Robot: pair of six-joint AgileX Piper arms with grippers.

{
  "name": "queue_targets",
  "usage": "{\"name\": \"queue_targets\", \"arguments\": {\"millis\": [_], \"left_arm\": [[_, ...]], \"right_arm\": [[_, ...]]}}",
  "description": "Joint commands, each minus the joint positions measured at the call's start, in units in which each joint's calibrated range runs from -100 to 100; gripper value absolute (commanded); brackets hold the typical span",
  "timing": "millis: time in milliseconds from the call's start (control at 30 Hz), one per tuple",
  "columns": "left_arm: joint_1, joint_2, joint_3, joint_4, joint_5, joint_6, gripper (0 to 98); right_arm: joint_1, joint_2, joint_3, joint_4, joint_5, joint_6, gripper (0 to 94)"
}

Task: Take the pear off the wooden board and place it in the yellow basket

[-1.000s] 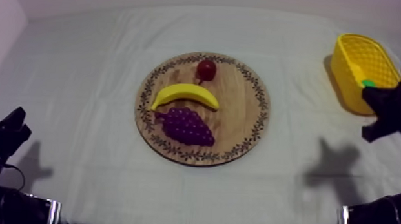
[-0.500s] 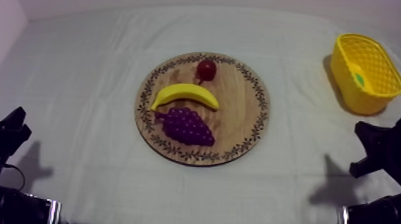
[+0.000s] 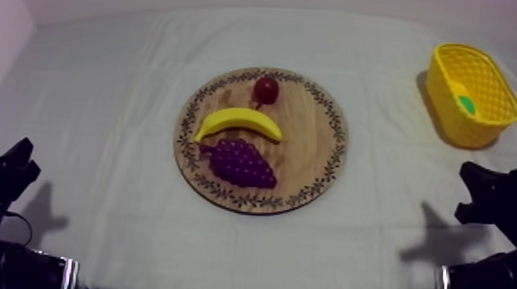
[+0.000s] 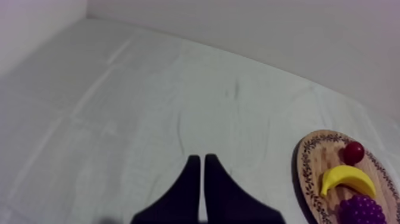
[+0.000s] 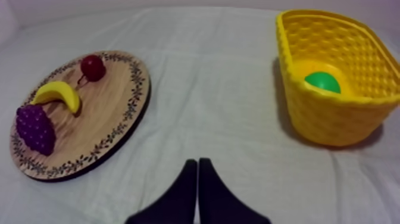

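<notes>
- Pear [image 5: 322,81]: lies inside the yellow basket [image 5: 333,122] near the table's [image 5: 208,65] far right corner, off the wooden board [image 5: 113,110].
- Right claw [image 5: 197,162]: clenched on nothing, near the right edge, well apart from the basket.
- Left claw [image 4: 202,158]: clenched, empty, by the left edge.
- Judgement: placement looks complete; I should settle to rest without brushing the basket.

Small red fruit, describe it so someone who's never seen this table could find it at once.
Look to the round wooden board mid-table. Three toy fruits lie on it; the small red fruit is nearest the far rim, beyond the banana and grapes. It alone is round and red.
</notes>
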Motion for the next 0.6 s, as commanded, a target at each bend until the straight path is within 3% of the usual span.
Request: {"name": "queue_targets", "arguments": {"millis": [0, 233, 567], "left_arm": [[0.0, 0.0, -0.1, -0.01, 0.0, 0.0, 0.1], [0.0, 0.0, -0.1, -0.01, 0.0, 0.0, 0.1], [0.0, 0.0, -0.1, -0.01, 0.0, 0.0, 0.1]], "right_arm": [[0.0, -0.1, 0.6, 1.0, -3.2, 0.6, 0.4], [0.1, -0.1, 1.2, 1.7, -5.0, 8.4, 0.4], [0.1, -0.1, 1.3, 1.8, -5.1, 9.1, 0.4]]}}
